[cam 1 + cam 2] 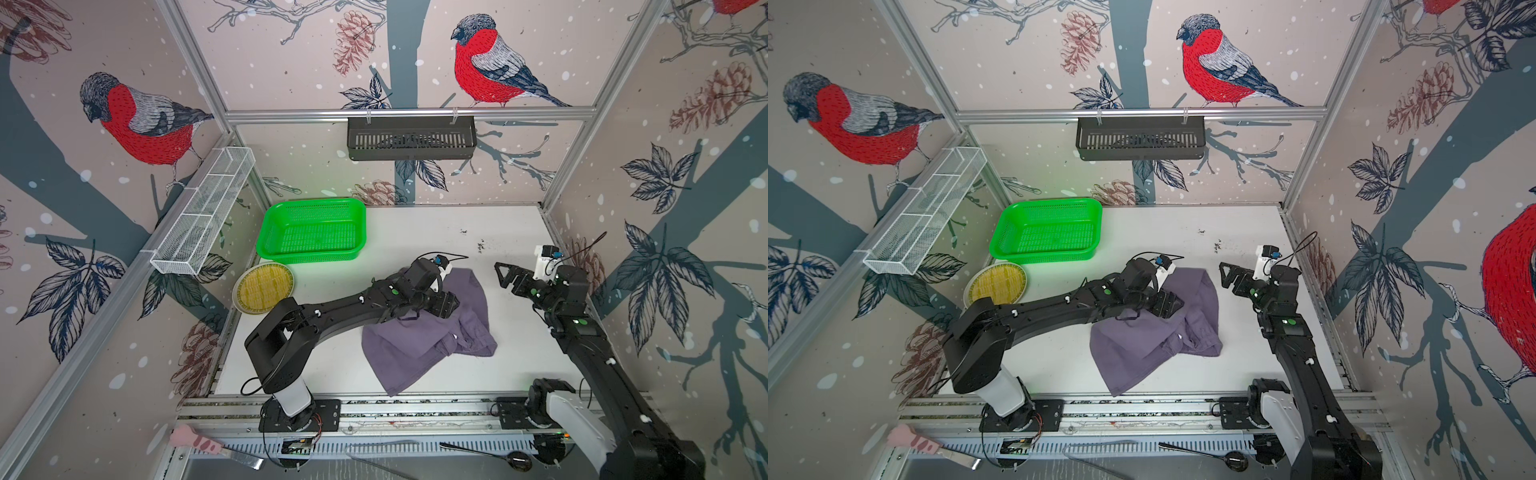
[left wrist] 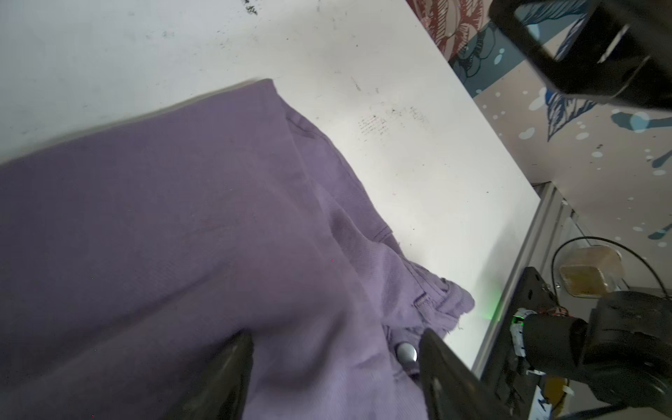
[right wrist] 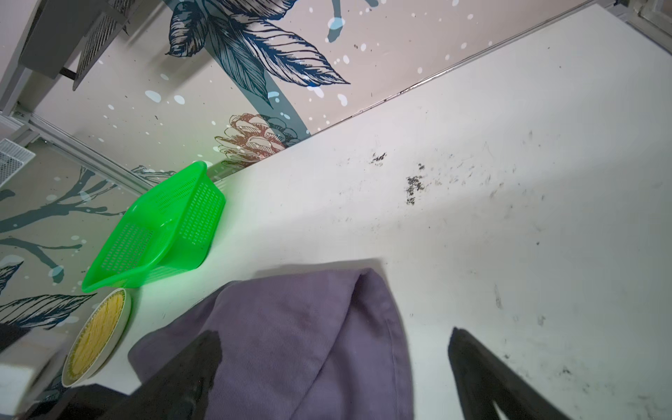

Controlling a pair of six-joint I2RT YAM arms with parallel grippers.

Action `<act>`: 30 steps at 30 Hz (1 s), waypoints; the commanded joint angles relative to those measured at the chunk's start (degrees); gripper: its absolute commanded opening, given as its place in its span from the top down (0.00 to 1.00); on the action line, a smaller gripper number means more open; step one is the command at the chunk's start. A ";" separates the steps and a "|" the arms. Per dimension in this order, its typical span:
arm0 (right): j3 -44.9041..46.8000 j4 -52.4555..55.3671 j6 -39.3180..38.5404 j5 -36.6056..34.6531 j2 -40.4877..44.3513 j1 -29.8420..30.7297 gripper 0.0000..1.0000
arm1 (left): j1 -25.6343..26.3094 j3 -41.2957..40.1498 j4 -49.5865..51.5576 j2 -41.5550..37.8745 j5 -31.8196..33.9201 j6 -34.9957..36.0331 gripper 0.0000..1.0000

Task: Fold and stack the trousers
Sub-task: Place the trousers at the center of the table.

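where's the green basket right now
In both top views the green basket sits at the far left corner of the table, just behind the yellow plate and apart from the trousers.

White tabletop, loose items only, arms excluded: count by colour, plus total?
Purple: 1, the trousers
Green: 1, the basket
Yellow: 1, the round dish
Total: 3

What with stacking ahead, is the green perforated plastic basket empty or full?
Empty: in both top views the green perforated plastic basket shows only its bare mesh floor.
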State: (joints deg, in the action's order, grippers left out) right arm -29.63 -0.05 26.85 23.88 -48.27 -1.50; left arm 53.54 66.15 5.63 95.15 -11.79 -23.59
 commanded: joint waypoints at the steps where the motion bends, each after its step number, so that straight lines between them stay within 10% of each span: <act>1: 0.69 7.26 4.74 -2.17 3.04 1.99 0.03 | -0.06 1.84 4.80 -3.25 3.04 3.54 0.25; 8: -0.64 28.27 19.75 -23.34 8.82 17.64 0.08 | 0.36 -0.84 15.11 -8.71 7.92 1.39 0.25; 15: 1.59 37.71 35.44 -27.19 11.19 29.22 0.14 | 4.22 -12.53 11.98 -14.38 9.53 -6.58 0.22; 25: 9.83 27.31 39.21 -28.26 3.25 39.73 0.15 | 4.82 -16.89 9.68 -9.62 10.65 -8.07 0.19; 30: 11.78 21.95 37.33 -30.06 -0.14 39.56 0.36 | 5.00 -17.49 7.91 -5.68 9.26 -6.77 0.25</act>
State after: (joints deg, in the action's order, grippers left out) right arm -18.37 26.35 64.69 -3.49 -47.53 38.09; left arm 58.39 48.73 14.83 88.09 -1.63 -31.46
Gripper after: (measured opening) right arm 0.675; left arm 0.772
